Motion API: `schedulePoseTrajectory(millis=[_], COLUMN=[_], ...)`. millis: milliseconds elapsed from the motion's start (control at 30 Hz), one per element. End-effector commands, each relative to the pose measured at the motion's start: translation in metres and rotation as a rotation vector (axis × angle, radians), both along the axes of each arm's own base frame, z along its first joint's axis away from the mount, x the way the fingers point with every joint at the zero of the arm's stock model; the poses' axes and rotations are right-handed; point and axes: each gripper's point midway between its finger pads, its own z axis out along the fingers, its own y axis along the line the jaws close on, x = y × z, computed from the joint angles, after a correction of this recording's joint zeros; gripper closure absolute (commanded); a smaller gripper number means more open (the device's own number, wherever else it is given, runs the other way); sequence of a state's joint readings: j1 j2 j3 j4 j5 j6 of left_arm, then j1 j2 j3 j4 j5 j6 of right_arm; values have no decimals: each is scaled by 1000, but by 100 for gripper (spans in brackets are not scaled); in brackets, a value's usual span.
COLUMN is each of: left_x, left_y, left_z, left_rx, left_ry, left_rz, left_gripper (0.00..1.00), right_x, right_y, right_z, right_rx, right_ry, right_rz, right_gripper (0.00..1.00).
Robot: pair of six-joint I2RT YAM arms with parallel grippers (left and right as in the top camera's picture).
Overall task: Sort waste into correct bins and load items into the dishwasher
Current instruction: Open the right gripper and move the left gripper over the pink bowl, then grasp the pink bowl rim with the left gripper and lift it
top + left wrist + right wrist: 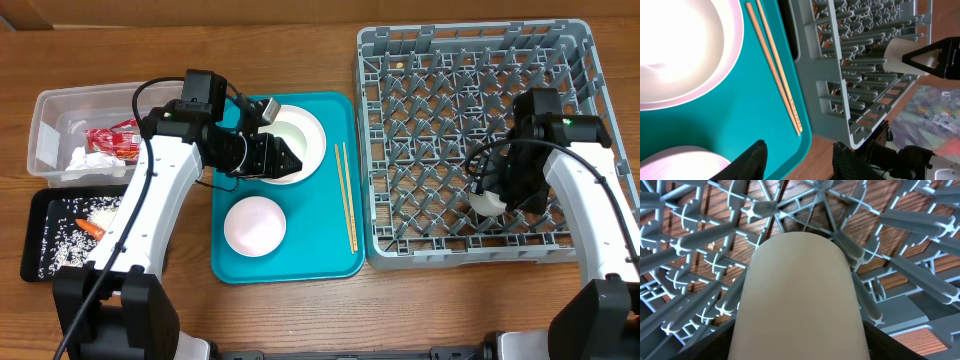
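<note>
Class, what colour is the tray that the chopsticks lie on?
The tray is teal; the overhead view shows it best.

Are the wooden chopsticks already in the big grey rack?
No, the chopsticks lie on the teal tray, beside the grey rack and outside it.

The white left arm (160,190) reaches to the right, and its black left gripper (287,159) has the fingers apart. The white right arm (600,210) bends to the left. The right gripper (500,200) points down, and its grip is unclear.

No legible txt anywhere.
</note>
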State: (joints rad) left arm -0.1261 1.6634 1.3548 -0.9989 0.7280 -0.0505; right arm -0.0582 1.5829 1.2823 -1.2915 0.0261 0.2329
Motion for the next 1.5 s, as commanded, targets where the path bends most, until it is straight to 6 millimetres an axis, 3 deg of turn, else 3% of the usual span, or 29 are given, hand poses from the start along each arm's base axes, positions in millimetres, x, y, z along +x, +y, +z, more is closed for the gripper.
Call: schedulePoseTrajectory(millis=[0,167,333,467,567,700,833,900,1100,1267,1467], left_x=[2,2,2,2,4,6,2,-7,-42,-58,-73], left_y=[-2,-2,-2,-1,7,30,82,98,110,121,123], left_z=[8,8,8,9,9,12,12,10,-10,-39,-70], left_rx=[2,1,1,4,43,195,485,573,658,725,736], left_ry=[-26,-24,-24,-25,-25,-36,8,55,197,264,317], left_rz=[0,2,2,5,32,95,261,320,293,306,302], left_gripper=[55,55,55,60,65,65,61,61,60,57,56], right_x=[0,0,2,14,22,29,29,29,28,29,25], right_y=[0,0,0,0,10,24,42,53,91,121,143], right_z=[0,0,3,22,43,69,78,79,81,83,84], right_rx=[5,6,5,6,68,143,233,272,301,307,315], right_ry=[-3,-2,-13,-59,-99,-144,-156,-155,-161,-190,-196], right_rz=[-7,-7,-6,-5,0,13,36,55,170,270,338], right_gripper=[22,15,16,15,15,14,14,14,14,14,13])
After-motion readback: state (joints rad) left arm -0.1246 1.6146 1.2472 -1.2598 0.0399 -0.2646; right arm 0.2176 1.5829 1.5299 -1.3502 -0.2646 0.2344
